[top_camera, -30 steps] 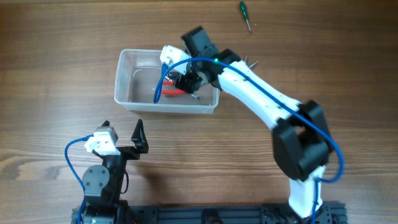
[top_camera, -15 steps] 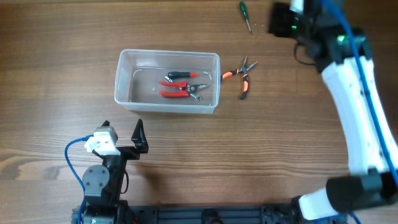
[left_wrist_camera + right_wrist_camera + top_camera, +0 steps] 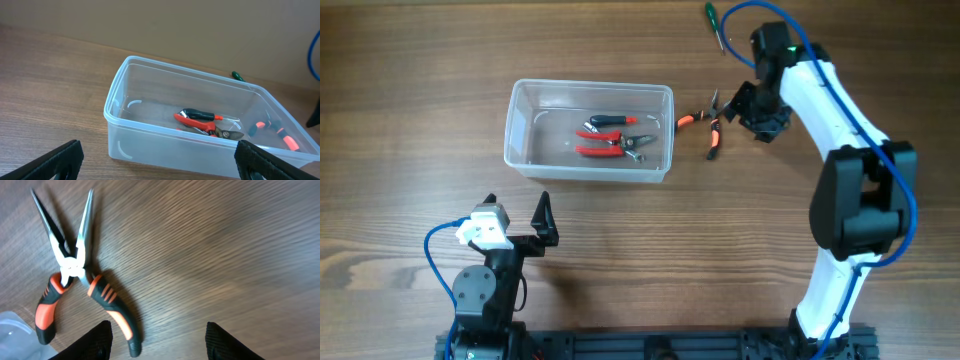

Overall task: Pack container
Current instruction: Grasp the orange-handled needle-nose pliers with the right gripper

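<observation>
Wooden table [image 3: 420,80]: clear container [image 3: 588,85] mid-table; orange-black pliers [image 3: 713,128] just beside; green screwdriver [image 3: 714,22] farther back.

The container [image 3: 520,150] sits mid-table [image 3: 420,60] with hand tools [image 3: 610,142] in it. Just right of it, against its wall, pliers [image 3: 713,128] lie on the table, with the right hand [image 3: 160,342] near their right side. A screwdriver [image 3: 716,26] lies behind them. The left hand [image 3: 518,208] is before the container.

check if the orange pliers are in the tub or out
Out. The orange pliers lie on the table beside the container, outside its right wall; red-handled and black-handled tools sit inside.
</observation>
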Robot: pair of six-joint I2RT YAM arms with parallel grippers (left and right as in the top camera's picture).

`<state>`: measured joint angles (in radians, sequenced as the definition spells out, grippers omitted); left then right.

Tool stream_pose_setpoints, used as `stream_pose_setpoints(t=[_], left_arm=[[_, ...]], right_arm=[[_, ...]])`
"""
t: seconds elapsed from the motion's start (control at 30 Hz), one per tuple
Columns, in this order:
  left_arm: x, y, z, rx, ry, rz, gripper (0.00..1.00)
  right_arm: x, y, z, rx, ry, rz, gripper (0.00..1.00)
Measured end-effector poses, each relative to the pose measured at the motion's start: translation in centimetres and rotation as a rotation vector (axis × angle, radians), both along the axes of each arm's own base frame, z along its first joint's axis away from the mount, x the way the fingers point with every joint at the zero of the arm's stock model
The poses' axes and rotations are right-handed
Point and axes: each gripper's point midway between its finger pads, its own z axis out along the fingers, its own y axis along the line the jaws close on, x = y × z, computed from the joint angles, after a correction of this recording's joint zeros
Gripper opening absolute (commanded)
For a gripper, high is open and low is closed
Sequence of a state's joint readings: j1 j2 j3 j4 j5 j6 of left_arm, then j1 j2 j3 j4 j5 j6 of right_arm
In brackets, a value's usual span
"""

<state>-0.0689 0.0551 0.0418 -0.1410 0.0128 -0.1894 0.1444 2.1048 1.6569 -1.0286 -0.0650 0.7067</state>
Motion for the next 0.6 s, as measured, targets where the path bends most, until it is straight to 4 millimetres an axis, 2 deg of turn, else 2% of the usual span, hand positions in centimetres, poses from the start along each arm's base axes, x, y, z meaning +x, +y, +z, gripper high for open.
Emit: stream_pose_setpoints(t=[0.23, 0.43, 0.6], left_arm=[[0.0, 0.0, 0.0, 0.000, 0.000, 0.000, 1.00], [0.0, 0.0, 0.0, 0.000, 0.000, 0.000, 1.00], [0.0, 0.0, 0.0, 0.000, 0.000, 0.000, 1.00]], right_arm=[[0.7, 2.4, -0.7, 0.003, -0.039, 0.134, 0.57], [2.1, 3.2, -0.7, 0.007, -0.099, 0.181, 0.51], [1.8, 3.2, -2.8, -0.001, -0.058, 0.201, 0.49]])
